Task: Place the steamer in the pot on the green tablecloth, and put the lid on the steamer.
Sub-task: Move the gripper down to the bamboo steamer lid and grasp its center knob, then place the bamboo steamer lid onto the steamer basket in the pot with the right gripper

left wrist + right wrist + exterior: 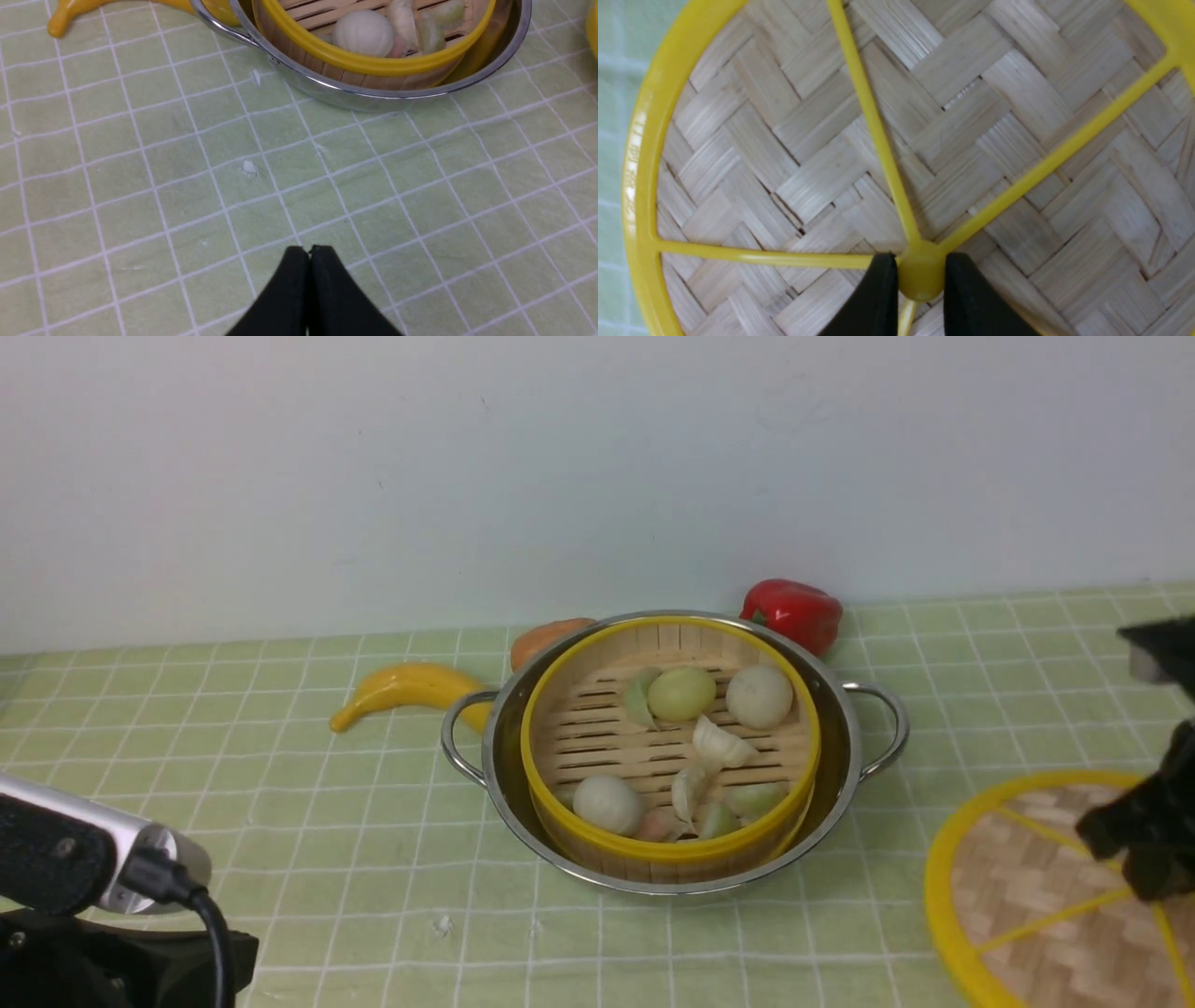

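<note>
Pale wall [560, 457] runs behind a green tablecloth [280, 803] with a white grid. Near the middle of the cloth stands the pot [836, 756]. The steamer [597, 733] sits inside it, uncovered, with pale buns [758, 695] and dumplings [721, 744] on its slatted floor. A banana [401, 689] lies beside the pot's left handle, and a red pepper [794, 611] sits behind the pot by the wall. The lid [1018, 887] is held up off the cloth to the right of the pot, apart from it. The right gripper [920, 280] is clamped on the lid's yellow centre hub, one finger pressed on each side. The left gripper [308, 252] hangs over bare cloth on the near side of the pot, its fingers pressed together and holding nothing.
</note>
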`<state>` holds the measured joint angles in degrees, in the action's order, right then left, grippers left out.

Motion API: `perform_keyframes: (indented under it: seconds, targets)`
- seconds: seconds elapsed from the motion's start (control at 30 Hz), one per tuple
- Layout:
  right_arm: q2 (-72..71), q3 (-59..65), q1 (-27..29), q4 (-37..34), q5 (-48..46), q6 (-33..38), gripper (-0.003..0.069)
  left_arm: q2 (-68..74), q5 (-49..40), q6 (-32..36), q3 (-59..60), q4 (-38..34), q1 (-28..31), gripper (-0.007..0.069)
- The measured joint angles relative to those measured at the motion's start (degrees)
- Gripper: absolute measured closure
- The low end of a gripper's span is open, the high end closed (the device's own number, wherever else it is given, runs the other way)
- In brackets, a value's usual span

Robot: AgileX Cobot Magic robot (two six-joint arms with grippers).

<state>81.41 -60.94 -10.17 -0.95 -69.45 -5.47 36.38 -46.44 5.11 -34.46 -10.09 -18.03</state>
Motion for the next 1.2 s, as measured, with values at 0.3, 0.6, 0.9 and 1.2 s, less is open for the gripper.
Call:
perform_keyframes:
  seconds: [0.3, 0.6, 0.9, 1.2]
  targets:
    - [6.2, -25.9, -3.9, -5.2, -1.1, 0.0, 0.0522, 0.0, 0.0, 0.0, 0.0, 0.2, 0.0, 0.0626]
    - [29.9, -49.9, -17.0, -3.3, -1.0, -3.7, 0.0522, 0.0, 0.0, 0.0, 0.0, 0.2, 0.0, 0.0623]
    - [40.3, -55.1, -22.5, -3.3, -1.2, -5.2, 0.0522, 0.0, -0.2, 0.0, 0.0, 0.3, 0.0, 0.0623]
    - [43.2, -55.2, -23.0, -1.7, -1.2, -5.6, 0.0522, 0.0, -0.2, 1.5, 0.0, 0.3, 0.0, 0.0613]
